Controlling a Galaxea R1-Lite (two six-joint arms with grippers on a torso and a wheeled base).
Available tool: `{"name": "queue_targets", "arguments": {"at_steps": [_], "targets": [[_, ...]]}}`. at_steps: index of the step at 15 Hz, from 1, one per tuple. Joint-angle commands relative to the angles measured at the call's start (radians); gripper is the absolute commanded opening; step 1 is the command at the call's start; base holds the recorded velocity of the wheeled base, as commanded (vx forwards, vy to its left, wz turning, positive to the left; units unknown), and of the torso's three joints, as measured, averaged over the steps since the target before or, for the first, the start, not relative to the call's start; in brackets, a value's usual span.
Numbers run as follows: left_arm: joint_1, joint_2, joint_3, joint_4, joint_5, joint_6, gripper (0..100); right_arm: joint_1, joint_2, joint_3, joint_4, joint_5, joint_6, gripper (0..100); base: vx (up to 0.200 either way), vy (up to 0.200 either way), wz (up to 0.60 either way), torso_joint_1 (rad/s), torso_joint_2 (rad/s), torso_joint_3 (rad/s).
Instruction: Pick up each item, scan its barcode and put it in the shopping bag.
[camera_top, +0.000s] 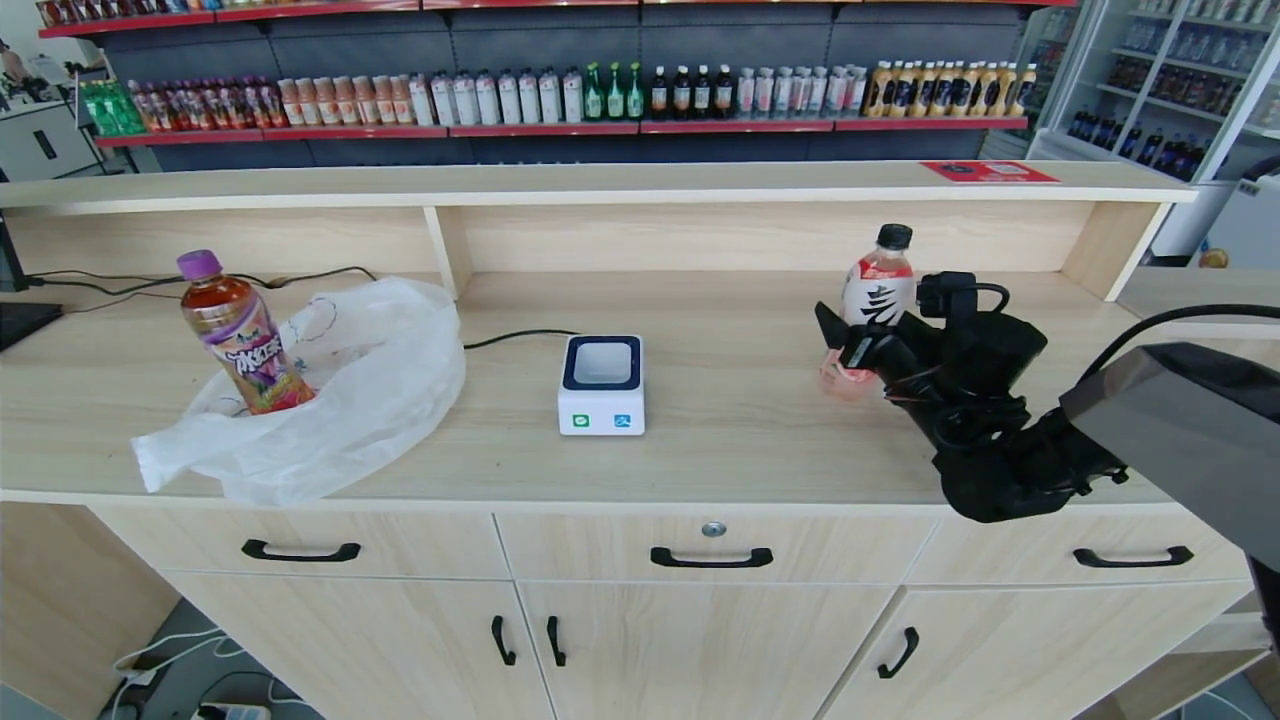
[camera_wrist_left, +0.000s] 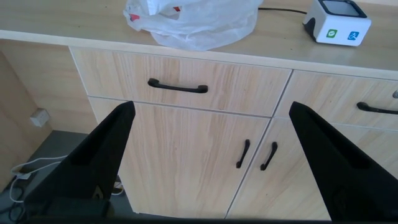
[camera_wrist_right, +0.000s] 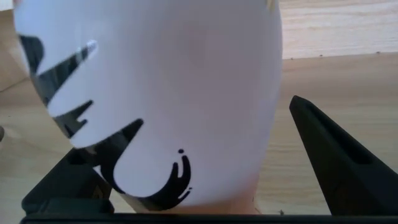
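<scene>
The white-labelled bottle (camera_top: 880, 285) stood upright, well to the right of the scanner (camera_top: 601, 384), its long axis vertical. It sat between the spread fingers of the right gripper (camera_top: 855, 350), with a gap on one side, so it looked not yet clamped. The left gripper (camera_wrist_left: 211, 107), fingers wide, hung below and left of the scanner, much farther off.

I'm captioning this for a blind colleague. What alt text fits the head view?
The right gripper brackets a black-capped bottle standing on the right of a wooden counter. A white scanner sits mid-counter; at the left, a purple-capped bottle leans in a plastic bag. Behind, shelves of drinks line the wall.
</scene>
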Motion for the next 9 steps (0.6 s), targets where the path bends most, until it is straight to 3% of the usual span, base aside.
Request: {"name": "queue_targets", "arguments": {"at_steps": [1,9], "targets": [[0.0,0.0,0.0,-0.001,0.0,-0.001,100,0.0,0.004,-0.008,0.001,0.0,0.001,100,0.0,0.0,0.0,0.0,0.0,0.0],[0.0,0.0,0.0,-0.001,0.0,-0.001,100,0.0,0.021,-0.008,-0.001,0.004,-0.008,100,0.0,0.0,0.0,0.0,0.0,0.0]]}}
